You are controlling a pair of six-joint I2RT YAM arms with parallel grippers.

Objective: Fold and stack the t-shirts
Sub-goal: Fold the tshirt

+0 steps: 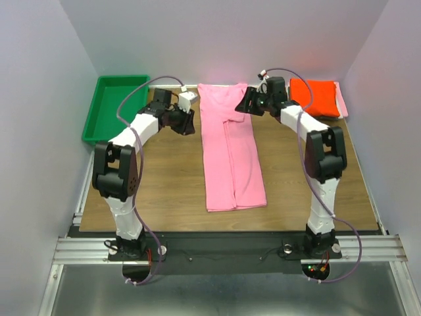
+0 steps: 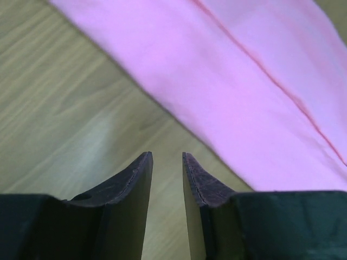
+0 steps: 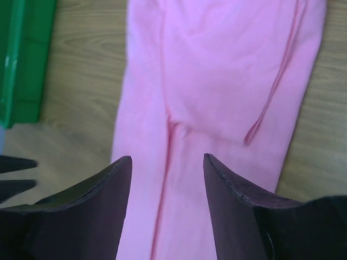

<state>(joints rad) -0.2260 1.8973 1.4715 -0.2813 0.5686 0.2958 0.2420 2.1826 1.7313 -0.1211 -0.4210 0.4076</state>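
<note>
Tabletop (image 1: 164, 191): wood, pale walls (image 1: 39, 79).
T-shirts: one pink (image 1: 230, 151) below right jaws; one orange-red (image 1: 314, 95).
Tray (image 1: 108, 108): one, green.
Jaws: both parted, empty.

From where I stand, no lettering, label, brand, number or sign can be read on anything

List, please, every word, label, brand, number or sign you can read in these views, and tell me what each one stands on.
No readable text in any view.
The pink t-shirt is plain, with no print or tag showing.
The orange-red t-shirt shows no print.
The green tray and the table carry no label or marking that can be seen.
</note>
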